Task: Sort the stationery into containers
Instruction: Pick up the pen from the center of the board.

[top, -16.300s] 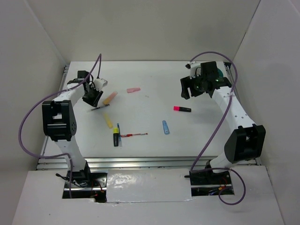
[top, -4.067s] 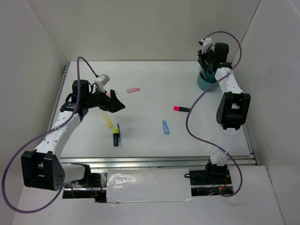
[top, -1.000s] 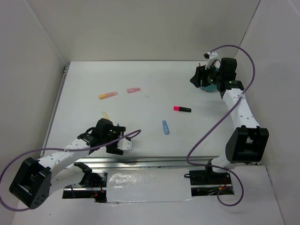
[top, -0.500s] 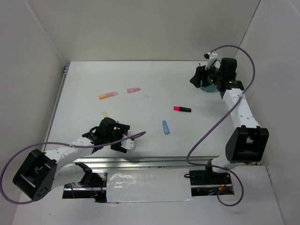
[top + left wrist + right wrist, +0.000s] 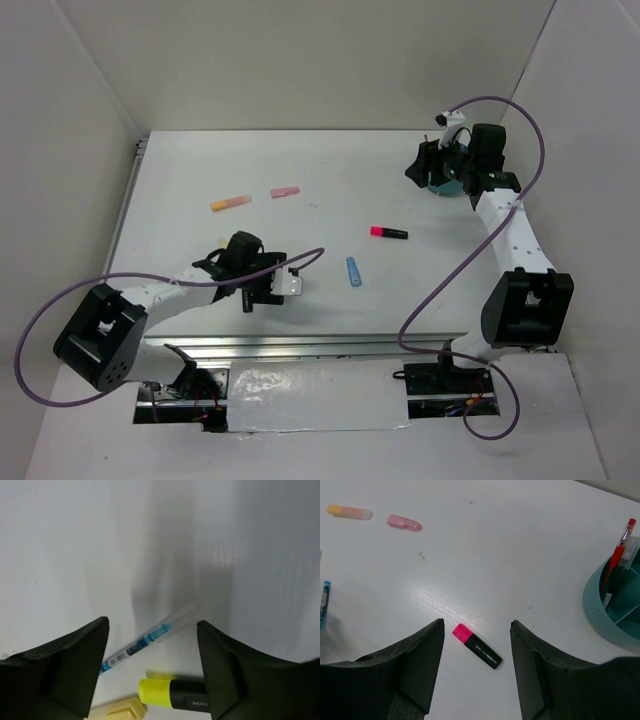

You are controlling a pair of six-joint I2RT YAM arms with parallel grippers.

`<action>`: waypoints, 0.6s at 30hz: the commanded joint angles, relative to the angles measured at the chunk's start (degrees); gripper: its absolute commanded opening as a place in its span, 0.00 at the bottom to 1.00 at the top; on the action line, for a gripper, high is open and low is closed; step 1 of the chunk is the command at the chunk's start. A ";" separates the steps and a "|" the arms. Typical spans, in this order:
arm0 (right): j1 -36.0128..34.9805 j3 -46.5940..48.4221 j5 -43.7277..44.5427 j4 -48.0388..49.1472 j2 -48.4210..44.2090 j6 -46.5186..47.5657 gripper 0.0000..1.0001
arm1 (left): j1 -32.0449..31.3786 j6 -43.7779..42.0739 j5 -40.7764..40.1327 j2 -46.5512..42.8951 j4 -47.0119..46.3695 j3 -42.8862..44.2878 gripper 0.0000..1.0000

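Note:
My left gripper (image 5: 256,287) is open and low over the table near the front left. Between its jaws in the left wrist view (image 5: 152,622) lie a blue pen (image 5: 145,642), a yellow-black highlighter (image 5: 175,692) and a yellow marker (image 5: 117,711). My right gripper (image 5: 421,170) is open and empty, raised beside the teal cup (image 5: 444,186). The right wrist view (image 5: 476,622) looks down on the pink-black highlighter (image 5: 476,652), which also shows in the top view (image 5: 388,232). A red pen (image 5: 617,555) stands in the teal cup (image 5: 600,615).
An orange marker (image 5: 230,203) and a pink eraser (image 5: 285,191) lie at the back left. A blue marker (image 5: 353,271) lies mid-table. White walls close in both sides and the back. A metal rail runs along the front edge.
My left gripper has swung right and away from the front edge, over the blue pen and yellow-black highlighter. The right arm has held still for the last second.

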State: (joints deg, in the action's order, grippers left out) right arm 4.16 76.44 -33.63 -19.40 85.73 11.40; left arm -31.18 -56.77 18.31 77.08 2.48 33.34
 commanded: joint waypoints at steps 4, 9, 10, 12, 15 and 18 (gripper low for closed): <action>0.32 -0.59 -0.83 -0.29 -0.57 0.20 0.62 | 4.28 -3.16 8.84 4.30 17.43 10.33 0.71; 0.32 -0.68 -0.91 -0.55 -0.83 0.38 0.62 | 6.39 -8.61 10.44 6.06 22.21 11.48 0.68; 0.41 -0.68 -1.00 -0.73 -0.83 0.47 0.62 | 6.74 -9.49 10.52 7.28 23.87 12.00 0.68; 0.41 -0.68 -1.00 -0.90 -0.74 0.82 0.62 | 7.80 -12.39 10.44 8.70 25.29 13.24 0.68; 0.58 -0.60 -0.91 -1.17 -0.66 0.91 0.62 | 9.03 -14.94 10.09 10.81 26.26 14.12 0.68; 0.67 -0.68 -1.00 -1.34 -0.48 0.91 0.62 | 9.82 -16.00 8.68 12.12 24.60 14.64 0.68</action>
State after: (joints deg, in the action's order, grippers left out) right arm 4.21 76.34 -33.71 -20.21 85.73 11.81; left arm -22.20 -68.84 25.89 87.81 25.93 46.24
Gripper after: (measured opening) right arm 0.623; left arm 0.678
